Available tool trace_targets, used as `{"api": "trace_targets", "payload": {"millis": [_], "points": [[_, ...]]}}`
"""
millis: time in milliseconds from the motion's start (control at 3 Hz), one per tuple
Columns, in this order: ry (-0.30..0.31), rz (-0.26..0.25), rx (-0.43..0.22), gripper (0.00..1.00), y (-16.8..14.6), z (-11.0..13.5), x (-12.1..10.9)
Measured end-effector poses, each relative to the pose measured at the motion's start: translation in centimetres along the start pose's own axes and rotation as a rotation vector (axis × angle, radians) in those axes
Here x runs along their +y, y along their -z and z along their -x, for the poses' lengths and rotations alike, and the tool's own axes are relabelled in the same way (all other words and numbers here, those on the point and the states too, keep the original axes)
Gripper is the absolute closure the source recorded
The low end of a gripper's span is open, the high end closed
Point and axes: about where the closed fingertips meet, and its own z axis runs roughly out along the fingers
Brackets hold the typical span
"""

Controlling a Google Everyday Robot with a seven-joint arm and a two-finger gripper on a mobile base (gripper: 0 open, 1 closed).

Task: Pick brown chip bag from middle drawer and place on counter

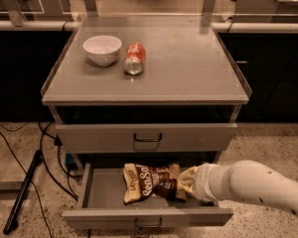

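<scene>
One drawer stands pulled out at the bottom of the single camera view: the middle drawer (97, 195), its grey tray open toward the camera and its front panel with a small dark handle along the lower edge. The brown chip bag (145, 182) lies flat inside it, roughly in the middle of the tray, with its white lettering facing up. The gripper (186, 181) is down in the drawer at the bag's right end and touching it; whether it has closed on the bag I cannot tell. The white arm (253, 185) reaches in from the lower right. Above, the upper drawer (147, 138) is closed. On the counter (188, 63) a white bowl (103, 49) sits upright near the back left, and an orange soda can (134, 58) lies on its side just beside it. Dark cables (45, 155) trail over the speckled floor to the left of the cabinet.
</scene>
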Motion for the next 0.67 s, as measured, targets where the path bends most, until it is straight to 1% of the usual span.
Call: {"api": "trace_targets", "payload": {"millis": [333, 667], "points": [[0.016, -0.027, -0.003, 1.00, -3.2, -0.5, -1.0], [-0.001, -0.029, -0.009, 0.85, -6.4, -1.5, -1.9]]}}
